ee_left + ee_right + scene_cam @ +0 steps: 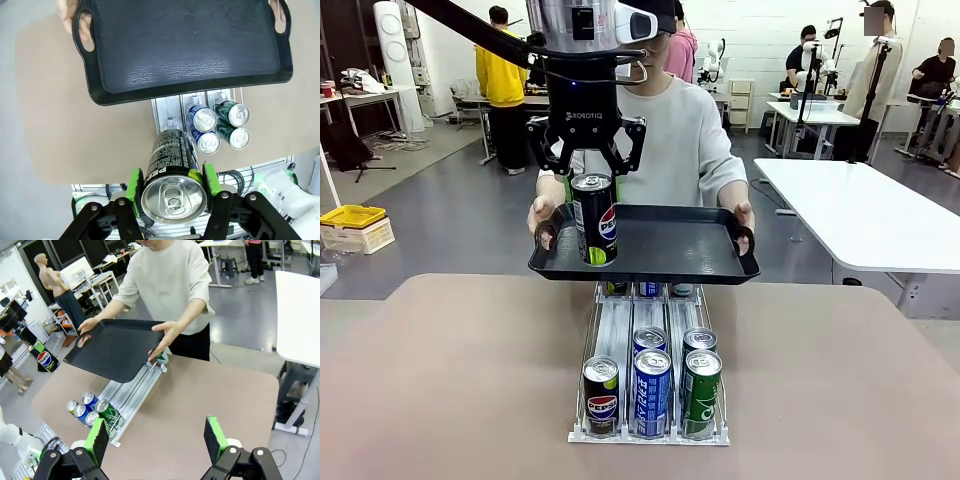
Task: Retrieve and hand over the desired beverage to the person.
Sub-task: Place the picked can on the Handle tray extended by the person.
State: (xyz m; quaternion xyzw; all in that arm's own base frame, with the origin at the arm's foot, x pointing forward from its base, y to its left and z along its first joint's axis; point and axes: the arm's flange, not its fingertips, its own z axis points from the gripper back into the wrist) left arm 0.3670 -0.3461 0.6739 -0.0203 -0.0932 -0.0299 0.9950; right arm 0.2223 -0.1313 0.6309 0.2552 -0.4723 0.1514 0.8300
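Across the desk [440, 380], the person [670, 140] holds a black tray [670, 245] by both handles over the far end of a can rack [620, 330]. Marked ROBOTIQ, the left tool [592, 183] is clenched on the top of an upright black Pepsi can [593, 225] at the tray's near left rim. The right tool [156, 440] hangs released above the desk. At the rack's near end stand a second Pepsi [601, 395], a blue can [652, 390] and a green can [701, 390].
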